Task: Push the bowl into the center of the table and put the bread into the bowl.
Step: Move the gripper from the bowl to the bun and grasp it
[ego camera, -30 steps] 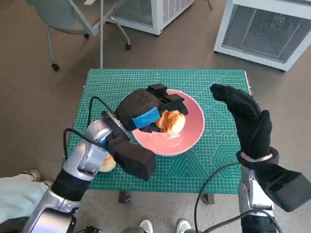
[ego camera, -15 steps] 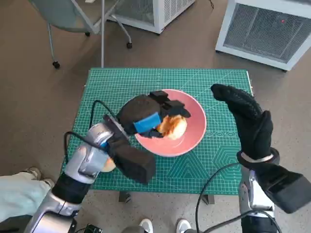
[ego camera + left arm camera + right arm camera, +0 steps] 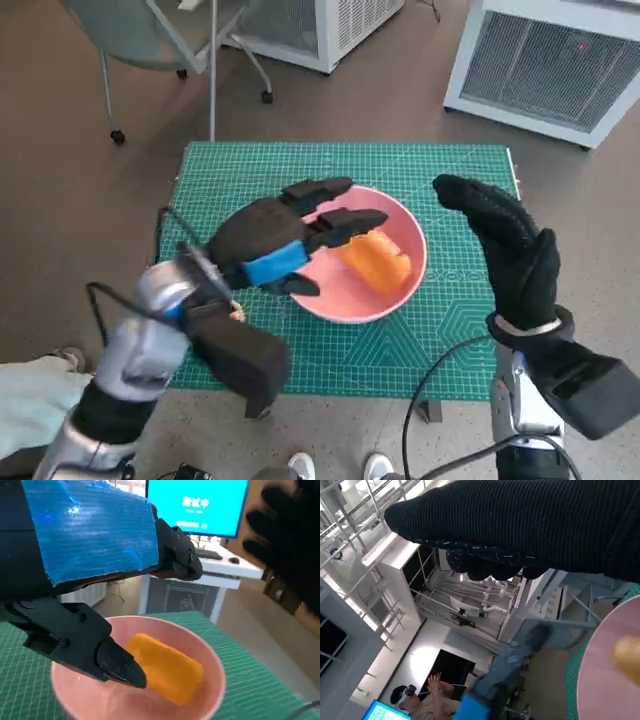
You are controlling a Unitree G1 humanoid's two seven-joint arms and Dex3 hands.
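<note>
Resting inside the smooth, round pink bowl (image 3: 385,290), right of the head view's centre, the orange-brown bread roll (image 3: 377,261) lies free; in the left wrist view it appears as a matte, blocky loaf (image 3: 167,666) against the bowl's glossy inner wall (image 3: 210,655). The bowl sits on the green gridded cutting mat (image 3: 260,170) covering the small table. The black left hand with blue tape over its back (image 3: 275,240) hovers at the bowl's left rim, fingers spread apart and grasping nothing. The right hand in its black knitted glove (image 3: 505,250) stands upright beside the bowl's right edge, fingers extended, empty. Half a second earlier the left hand's fingers were closed about the bread over the bowl; now they have released it and drawn back leftward. The gloved hand is unchanged.
</note>
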